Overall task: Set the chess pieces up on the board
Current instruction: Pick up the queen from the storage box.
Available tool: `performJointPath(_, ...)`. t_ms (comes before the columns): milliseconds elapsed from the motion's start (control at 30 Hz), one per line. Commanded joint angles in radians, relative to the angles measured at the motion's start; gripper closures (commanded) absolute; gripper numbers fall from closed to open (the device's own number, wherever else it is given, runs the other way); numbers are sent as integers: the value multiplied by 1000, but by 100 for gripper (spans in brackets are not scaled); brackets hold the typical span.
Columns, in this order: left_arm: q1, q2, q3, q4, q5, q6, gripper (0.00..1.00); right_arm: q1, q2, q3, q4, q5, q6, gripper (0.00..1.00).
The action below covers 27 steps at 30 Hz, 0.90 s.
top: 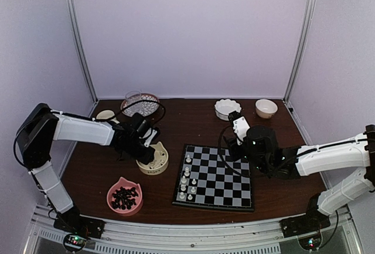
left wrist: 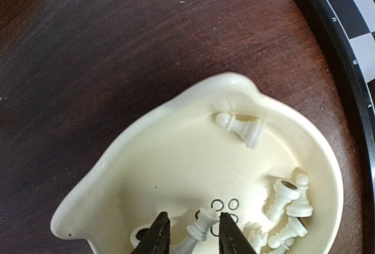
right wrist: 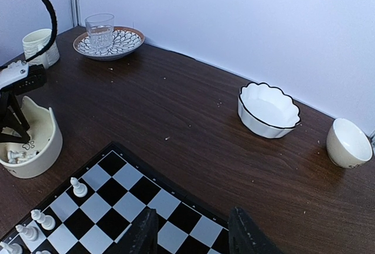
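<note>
Black fingertips of the left gripper sit at the bottom edge of the left wrist view, inside the cream bowl. Its jaws stand parted, wider than the 1 white piece lying between them. No pad clearly touches it, so it reads as straddled, not held. That piece lies on its side with its long axis slanted across the gap, head toward the right finger and base toward the left. A squeeze would likely meet it cornerwise, so it may swivel instead of seating. More loose chess pieces lie tumbled to the right in the same bowl, and 1 pawn rests alone by the far wall. The board lies just right of the bowl, with a few white men standing near its left edge. The right gripper hovers over the board's far side, jaws apart and empty. The left arm is much nearer the bowl, so the pick looks like its job.
</note>
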Motion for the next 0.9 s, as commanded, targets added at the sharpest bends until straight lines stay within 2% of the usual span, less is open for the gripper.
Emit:
performJointPath(0,5,37,46,-33,-26,21,73,-6,-26,18,-14,-9,0,56)
performJointPath(133,5,54,57,-52,-31,20,75,-6,-32,16,-14,-9,0,56)
performJointPath(267,4,58,60,-64,-35,15,84,-6,-34,17,-15,-9,0,56)
performJointPath(467,4,-26,7,-5,2,15,87,-6,-30,18,-15,-12,0,56)
performJointPath(633,3,-152,-78,91,59,23,90,-6,-26,21,-16,-23,2,56)
performJointPath(867,2,-287,-195,256,252,33,89,-5,-19,26,-19,-38,0,56)
